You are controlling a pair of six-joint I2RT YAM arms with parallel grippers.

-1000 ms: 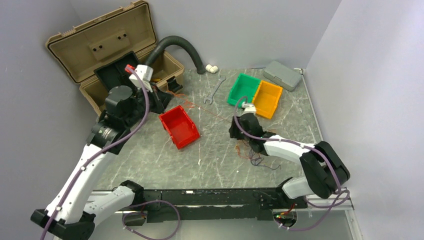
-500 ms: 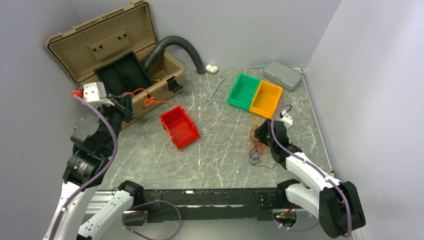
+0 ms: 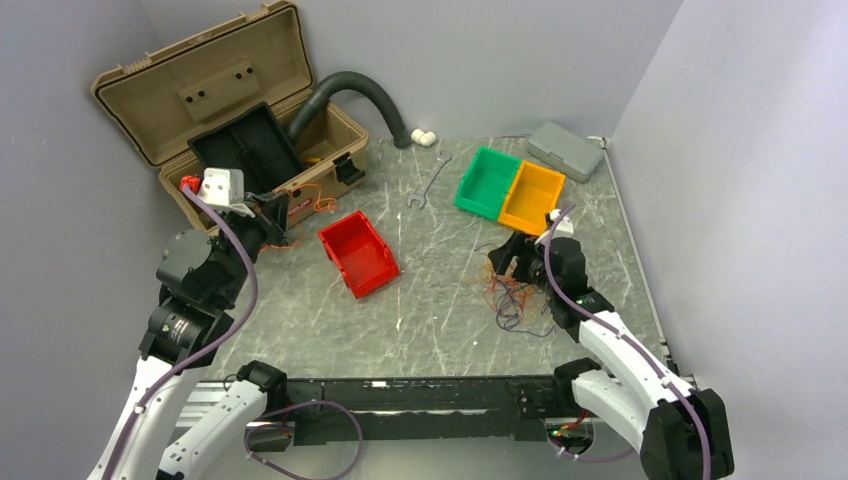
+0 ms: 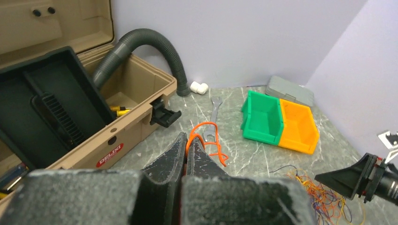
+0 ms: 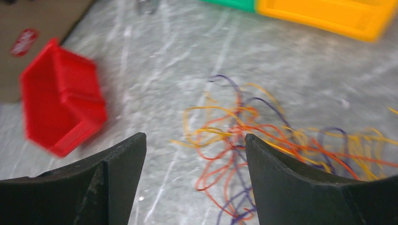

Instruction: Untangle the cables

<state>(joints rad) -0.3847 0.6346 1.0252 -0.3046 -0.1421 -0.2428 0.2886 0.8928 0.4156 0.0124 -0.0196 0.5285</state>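
Pinching an orange cable [image 4: 217,140], the left gripper [image 4: 187,142] is clamping shut, while the right gripper [image 5: 195,140] is gaping wide above the tangle [image 5: 244,133], apparently empty.

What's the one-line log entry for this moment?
left jaws: shut on orange cable | right jaws: open over cable tangle | orange cable: apart from tangle
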